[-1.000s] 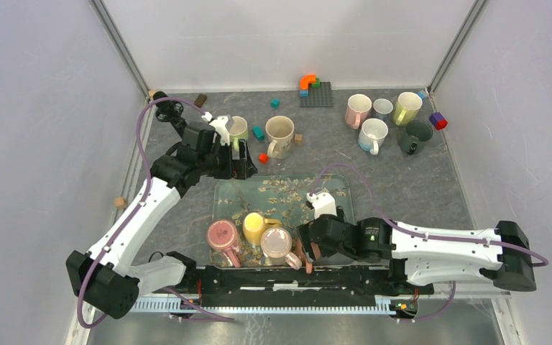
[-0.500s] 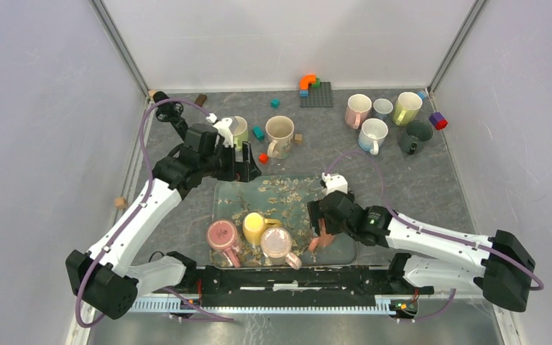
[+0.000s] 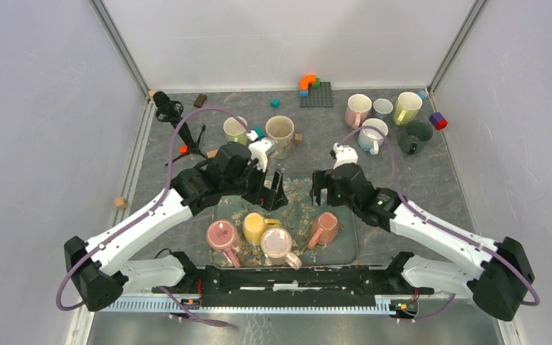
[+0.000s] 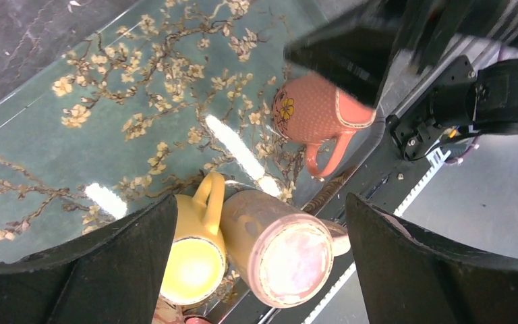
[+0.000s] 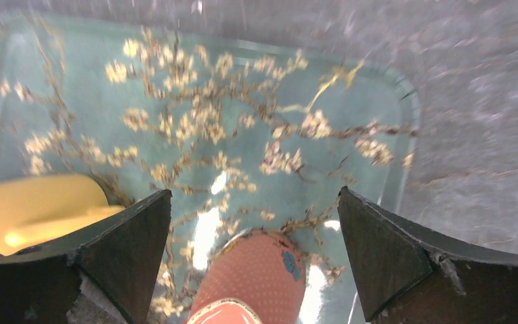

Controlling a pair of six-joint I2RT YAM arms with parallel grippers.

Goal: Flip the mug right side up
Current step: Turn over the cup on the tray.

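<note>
A salmon dotted mug (image 3: pixel 324 228) stands free on the right part of the flowered tray (image 3: pixel 352 215), its white-edged base facing up. My right gripper (image 3: pixel 327 194) hovers open just behind it; in the right wrist view the mug (image 5: pixel 256 270) lies below and between the spread fingers of that gripper (image 5: pixel 255 191), touching neither. Over the tray's far edge my left gripper (image 3: pixel 274 195) is open with nothing in it. In the left wrist view that gripper (image 4: pixel 262 197) looks down on a yellow mug (image 4: pixel 189 263), a pale pink mug (image 4: pixel 283 253) and the salmon mug (image 4: pixel 310 111).
A darker pink mug (image 3: pixel 222 235) stands at the tray's near left. Several mugs (image 3: pixel 374 133) cluster at the back right and two more (image 3: pixel 279 131) at back centre. Loose blocks, a grey baseplate (image 3: pixel 316 95) and a small black tripod (image 3: pixel 169 108) sit along the back.
My right gripper drew back from the tray's near edge to its far side, leaving the salmon mug standing free. My left arm swung right, from the back-left mug to over the tray.
</note>
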